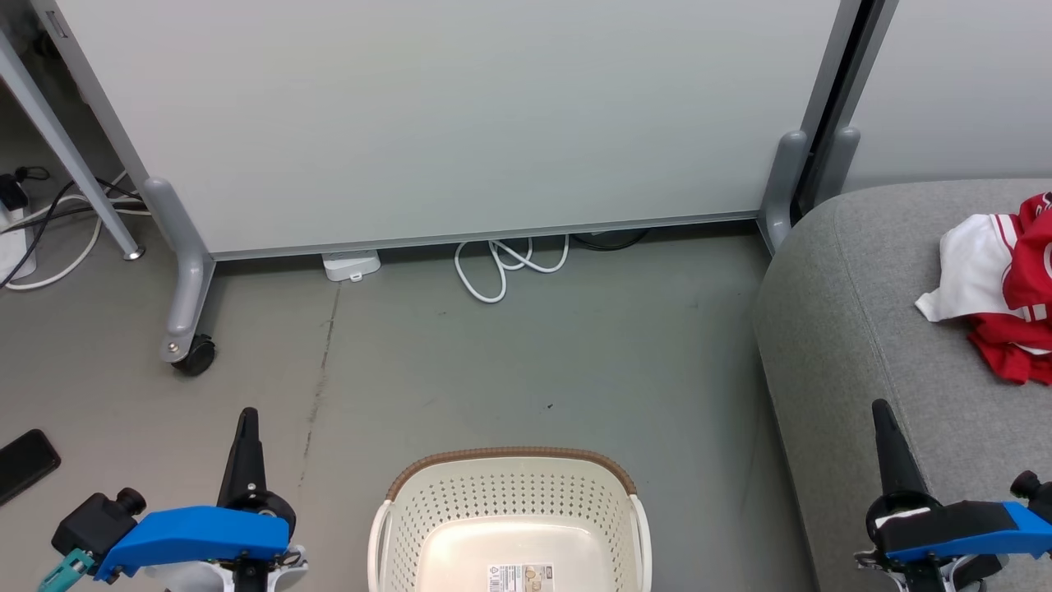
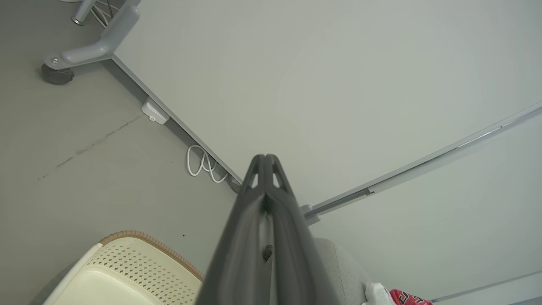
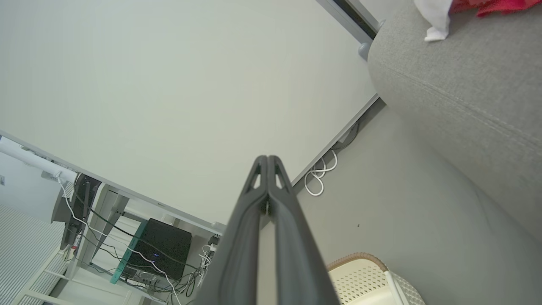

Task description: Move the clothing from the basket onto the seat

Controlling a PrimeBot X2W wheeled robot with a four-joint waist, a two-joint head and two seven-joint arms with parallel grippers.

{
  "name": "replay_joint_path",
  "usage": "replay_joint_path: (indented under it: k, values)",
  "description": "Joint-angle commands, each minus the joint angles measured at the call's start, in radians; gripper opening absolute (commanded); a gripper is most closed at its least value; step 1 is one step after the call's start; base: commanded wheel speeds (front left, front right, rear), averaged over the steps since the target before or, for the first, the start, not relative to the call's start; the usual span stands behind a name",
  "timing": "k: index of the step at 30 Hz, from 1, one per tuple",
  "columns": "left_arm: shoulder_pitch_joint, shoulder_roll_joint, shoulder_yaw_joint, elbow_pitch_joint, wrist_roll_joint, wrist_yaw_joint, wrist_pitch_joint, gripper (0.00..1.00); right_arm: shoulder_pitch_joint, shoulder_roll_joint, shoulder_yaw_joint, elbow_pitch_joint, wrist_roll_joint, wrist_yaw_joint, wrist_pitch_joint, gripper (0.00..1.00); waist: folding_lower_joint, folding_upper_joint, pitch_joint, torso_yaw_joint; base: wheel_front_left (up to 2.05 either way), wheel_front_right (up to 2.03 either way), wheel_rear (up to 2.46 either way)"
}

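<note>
Clothing (image 1: 1015, 296) heaped on seat (image 1: 855, 329), basket (image 1: 509, 454) on the floor showing its bare base; left hand (image 1: 248, 418) and right hand (image 1: 881, 409) clenched on nothing either side, so transfer judged complete, arms parked.

- You have bare floor (image 1: 526, 362) at 12 o'clock from the basket (image 1: 509, 454), up to the wall panel (image 1: 460, 123).
- The seat (image 1: 855, 329) blocks 3 o'clock.
- A caster leg (image 1: 187, 304) stands at 10 o'clock.

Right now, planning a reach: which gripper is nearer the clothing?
The right gripper, by the grey seat where the clothing lies; the left gripper is beyond the basket.
</note>
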Motion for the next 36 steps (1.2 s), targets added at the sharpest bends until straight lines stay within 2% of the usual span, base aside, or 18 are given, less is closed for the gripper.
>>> replay_joint_path:
  k: [1,36]
  values:
    - [-0.027,0.001,0.009,-0.015,-0.027,-0.005,0.007,0.0,-0.028,-0.004,-0.002,-0.012,0.03,0.0,0.008,0.0,0.0,-0.0001,0.0,-0.001,0.0,0.0,0.0]
    - [-0.038,0.0,0.05,-0.033,-0.356,-0.009,0.093,0.0,-0.047,-0.004,-0.008,-0.009,0.376,0.001,0.094,0.0,0.0,-0.0001,-0.005,-0.03,0.0,0.0,0.0]
